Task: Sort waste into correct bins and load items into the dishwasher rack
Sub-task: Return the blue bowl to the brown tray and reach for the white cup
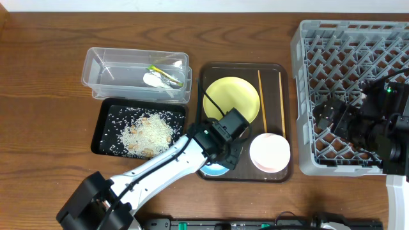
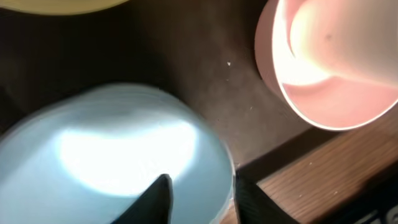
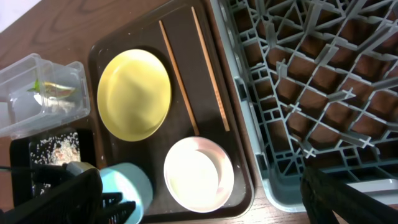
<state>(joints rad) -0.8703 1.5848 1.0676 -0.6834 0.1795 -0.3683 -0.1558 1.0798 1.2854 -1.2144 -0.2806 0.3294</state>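
Note:
My left gripper [image 1: 220, 160] is open, one finger inside and one outside the rim of the light-blue bowl [image 2: 124, 149], which sits at the brown tray's front left. The pinkish-white bowl [image 1: 270, 152] is beside it, also in the left wrist view [image 2: 323, 56]. The yellow plate [image 1: 231, 97] and two chopsticks [image 1: 261, 96] lie on the tray. The green-and-orange wrapper [image 1: 161, 71] and white scrap [image 1: 153, 80] are in the clear tub [image 1: 96, 76]. Rice [image 1: 146, 133] fills the black tray [image 1: 102, 137]. My right gripper [image 1: 337, 118] hovers open over the grey rack [image 1: 300, 96]. A white cup shows inside the pinkish-white bowl.
The dark brown serving tray [image 1: 202, 121] lies between the bins and the rack. Its rim and the wooden table [image 2: 336, 180] show right beside the blue bowl. The right arm's body covers the rack's front right part.

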